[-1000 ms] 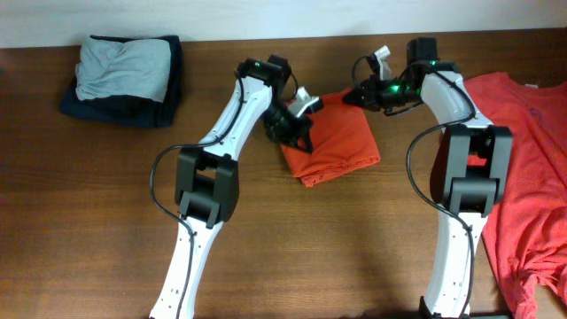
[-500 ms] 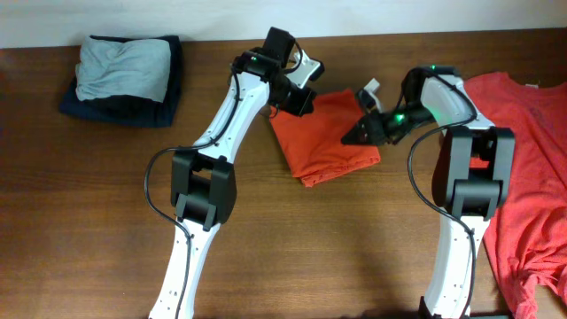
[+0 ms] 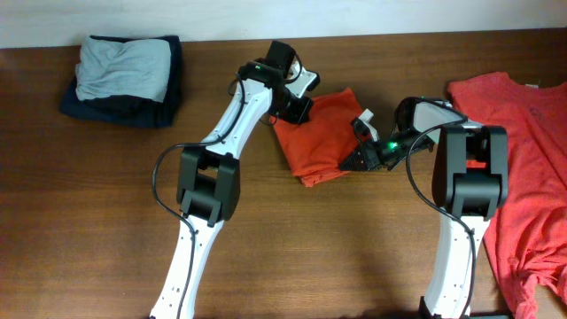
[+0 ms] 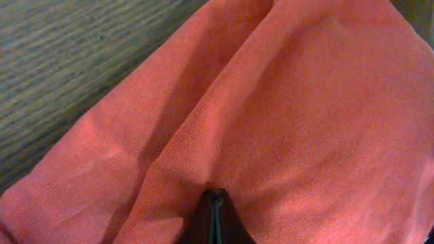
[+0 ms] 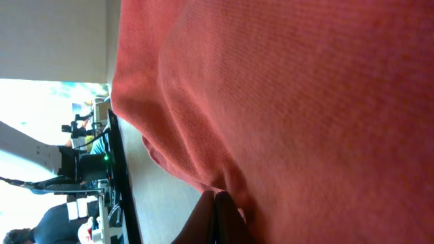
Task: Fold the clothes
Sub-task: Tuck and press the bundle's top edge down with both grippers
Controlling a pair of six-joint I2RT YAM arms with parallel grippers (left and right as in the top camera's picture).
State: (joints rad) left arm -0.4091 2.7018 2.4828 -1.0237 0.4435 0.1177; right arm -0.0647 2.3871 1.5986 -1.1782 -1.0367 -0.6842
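While the left gripper (image 3: 297,110) and the right gripper (image 3: 348,165) press, clenched shut, against opposite edges of the folded shirt (image 3: 323,133) at the middle of the table (image 3: 97,221), any sideways drag could shear its layers apart — undoing the fold. Whether either tip pinches cloth, I cannot tell.

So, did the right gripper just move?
Yes. The right gripper moved away from the far edge of the table to the near corner of the folded orange T-shirt.

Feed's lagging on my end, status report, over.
Left tool, right tool both shut, tips pressed on folded orange shirt. Second orange shirt unfolded at right edge. Nothing in the way.
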